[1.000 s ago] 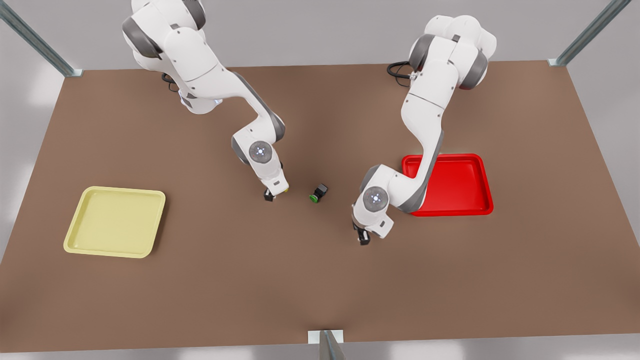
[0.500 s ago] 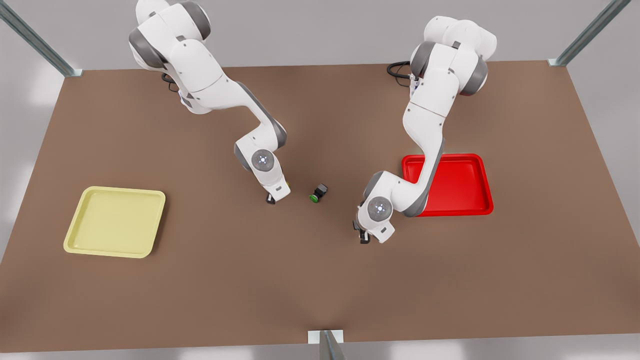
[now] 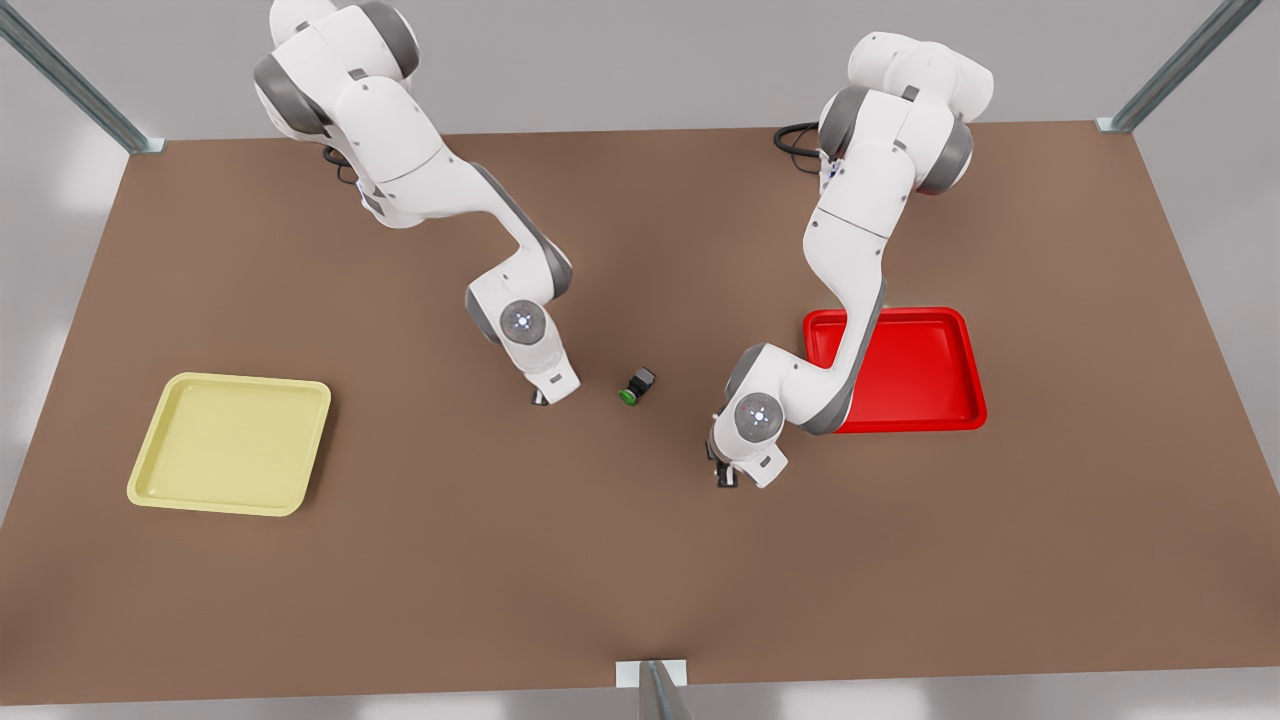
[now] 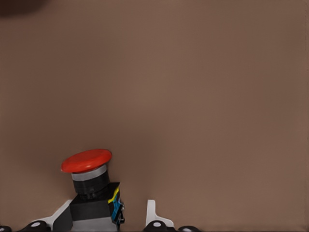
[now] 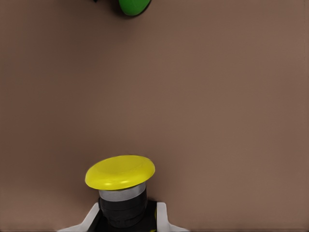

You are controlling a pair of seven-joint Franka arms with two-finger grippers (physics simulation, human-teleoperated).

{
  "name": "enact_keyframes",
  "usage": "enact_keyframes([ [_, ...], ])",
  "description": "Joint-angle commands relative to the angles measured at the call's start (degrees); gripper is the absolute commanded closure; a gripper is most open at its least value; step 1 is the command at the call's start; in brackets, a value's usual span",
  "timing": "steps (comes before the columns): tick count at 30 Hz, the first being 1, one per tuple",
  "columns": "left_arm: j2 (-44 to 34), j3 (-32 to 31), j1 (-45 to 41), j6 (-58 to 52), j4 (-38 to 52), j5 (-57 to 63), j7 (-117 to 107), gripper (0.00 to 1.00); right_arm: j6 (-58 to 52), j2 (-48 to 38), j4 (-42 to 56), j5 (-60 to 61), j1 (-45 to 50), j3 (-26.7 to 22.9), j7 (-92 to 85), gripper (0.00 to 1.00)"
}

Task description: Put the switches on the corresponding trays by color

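In the left wrist view the red switch (image 4: 87,163) lies on its side on the table between the fingers of my left gripper (image 4: 107,213). One finger lies against its dark body and the other finger (image 4: 151,209) stands apart from it, so the gripper is open. That gripper (image 3: 727,479) is low at the front view's right, near the red tray (image 3: 925,372). My right gripper (image 5: 128,213) is shut on the dark body of the yellow switch (image 5: 120,172). It (image 3: 541,397) sits left of the green switch (image 3: 634,386), whose cap (image 5: 133,6) also shows. The pale yellow tray (image 3: 230,443) lies far left.
The brown table (image 3: 640,560) is bare in front of both arms. Metal frame posts stand at the back corners, and one post (image 3: 655,690) stands at the middle of the front edge. The green switch lies tipped between the two grippers.
Both wrists have come down toward the table. The yellow cap, seen beside the front view's left gripper a second ago, is now hidden by that hand. The green switch has not moved.
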Motion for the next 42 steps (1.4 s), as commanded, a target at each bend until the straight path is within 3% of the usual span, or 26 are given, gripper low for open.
enact_keyframes([
  [1,-0.05,0.0,0.0,0.18,0.21,-0.05,-0.99,0.27,-1.22,-0.05,0.02,-0.16,-0.11,0.02,-0.9,0.54],
  [5,-0.05,0.0,0.0,0.18,0.21,-0.05,-0.81,0.34,-4.12,-0.93,0.02,-0.07,-0.72,0.02,-0.9,0.54],
  [7,-0.14,0.0,0.0,0.18,0.21,-0.05,-0.9,0.49,-8.16,-2.77,1.34,0.02,-1.78,0.02,-0.9,0.54],
  [11,-0.58,0.08,0.18,-0.43,1.09,0.13,-0.29,0.49,-14.22,-6.64,1.34,0.1,-8.37,-0.15,-0.81,0.53],
  [14,-8.13,3.77,1.05,-15.63,-0.49,2.23,0.24,0.49,-17.57,-8.23,1.96,0.02,-16.89,-0.59,-2.92,0.53],
  [17,-21.49,4.66,8.17,-18.62,-14.81,8.56,7.79,0.49,-17.65,-8.14,3.01,0.02,-22.34,-6.22,-14.52,0.53],
  [21,-36.08,7.99,16.26,-23.9,-30.28,14.1,26.95,0.49,-19.68,-7.7,8.11,-0.07,-23.66,-18.52,-33.15,0.53],
  [24,-39.6,8.0,15.56,-20.3,-39.69,13.58,26.96,0.48,-18.97,-6.91,10.74,-0.6,-24.63,-25.02,-42.04,0.53],
  [25,-39.6,7.91,14.07,-19.77,-40.66,11.91,26.96,0.3,-18.62,-6.38,11.54,-2.79,-24.72,-26.34,-41.86,0.53],
  [26,-39.6,7.56,13.53,-19.77,-40.66,10.76,27.13,0.04,-16.52,-4.1,12.06,-3.85,-24.81,-27.84,-41.51,0.53],
  [29,-38.55,5.1,13.53,-20.12,-37.76,9.8,27.66,0.0,-13.79,0.56,13.12,-3.76,-24.81,-28.63,-40.55,0.53],
  [30,-37.23,4.22,13.71,-26.08,-31.71,7.61,35.81,0.0,-13.79,1.53,13.21,-3.76,-24.81,-28.63,-39.05,0.48],
  [31,-32.75,4.3,14.15,-41.45,-15.46,3.56,52.68,0.0,-13.79,1.97,13.21,-3.15,-24.81,-28.63,-38.87,0.0],
  [32,-30.38,4.22,13.89,-50.95,-4.83,4.0,69.8,0.0,-13.79,1.97,13.21,-3.06,-24.81,-28.63,-38.87,0.0],
  [34,-30.28,4.48,14.33,-57.38,8.91,3.82,95.42,0.0,-13.88,1.88,13.91,-3.15,-24.98,-28.63,-38.96,0.0],
  [36,-35.73,4.22,17.4,-58.27,9.26,7.42,116.67,0.0,-13.96,1.79,14.0,-3.15,-24.98,-28.63,-39.4,0.0],
  [38,-38.9,4.3,19.51,-55.45,9.96,10.68,119.16,0.0,-15.8,-0.84,16.54,-2.01,-24.9,-28.19,-39.14,0.0],
  [39,-39.34,4.39,20.3,-53.44,11.02,10.5,118.45,0.0,-23.44,-1.28,22.16,1.94,-24.72,-28.1,-38.79,0.0],
  [41,-39.86,4.22,20.21,-53.26,11.02,8.14,117.66,0.0,-36.87,-4.0,29.1,4.41,-22.79,-26.27,-18.54,0.0],
  [42,-39.86,4.22,20.21,-53.34,10.85,6.46,117.57,0.0,-47.59,-5.23,33.67,4.41,-22.26,-22.23,1.32,0.0],
])
